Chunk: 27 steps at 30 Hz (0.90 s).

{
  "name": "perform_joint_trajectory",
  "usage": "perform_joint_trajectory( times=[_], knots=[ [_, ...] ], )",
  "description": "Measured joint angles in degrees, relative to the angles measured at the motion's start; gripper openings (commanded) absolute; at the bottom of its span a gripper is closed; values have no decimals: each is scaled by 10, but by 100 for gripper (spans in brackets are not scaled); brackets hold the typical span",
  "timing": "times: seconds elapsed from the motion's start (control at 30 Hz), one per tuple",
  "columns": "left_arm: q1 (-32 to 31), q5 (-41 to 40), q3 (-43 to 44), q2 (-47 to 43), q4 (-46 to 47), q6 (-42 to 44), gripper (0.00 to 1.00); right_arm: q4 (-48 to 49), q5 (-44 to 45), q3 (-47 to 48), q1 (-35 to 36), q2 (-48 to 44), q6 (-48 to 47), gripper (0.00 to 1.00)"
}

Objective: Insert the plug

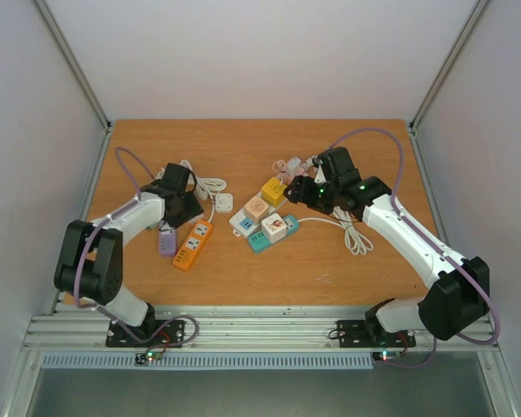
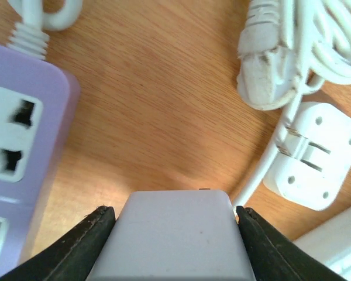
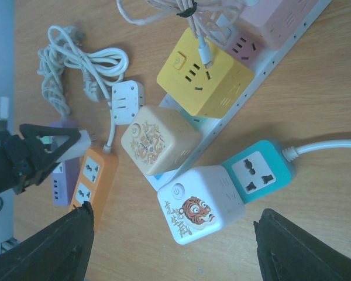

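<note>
Clearly my left fingers (image 2: 82, 246) are pressed against both flanks of a pale white plug block (image 2: 175, 234), one on each side, so I read this as a grasp on the task's plug, low over the wooden surface (image 2: 152, 105). I hold it by the sides to leave its face free for whichever socket it must meet; I cannot see its pins from here. The purple strip (image 2: 17, 134) lies just beside it on the left with its sockets facing up, and I judge that the nearest home for it. A corded white plug (image 2: 263, 76) and a flat two-pin plug (image 2: 313, 155) lie loose ahead to the right, apart from my grip. My right fingers (image 3: 52, 246) are spread wide with nothing between them, hovering above the yellow cube (image 3: 205, 73), the tiger-printed cube (image 3: 196, 205) and the teal strip (image 3: 257, 170). I think that arm hangs there so it does not crowd the left one. Insertion is not yet done; the plug needs lifting and lining up over the purple strip's holes.
</note>
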Motion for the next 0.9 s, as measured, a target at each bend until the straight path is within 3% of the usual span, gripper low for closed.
perform_joint_trajectory(
  times=[0.23, 0.53, 0.9],
  knots=[
    [-13, 1, 85, -53, -123, 78, 47, -2, 0, 0, 0, -3, -2, 76],
    [-19, 83, 146, -92, -268, 226, 48, -1, -15, -3, 0, -6, -20, 76],
    [-24, 109, 189, -61, -345, 391, 45, -1, -43, -12, 0, -6, -38, 76]
  ],
)
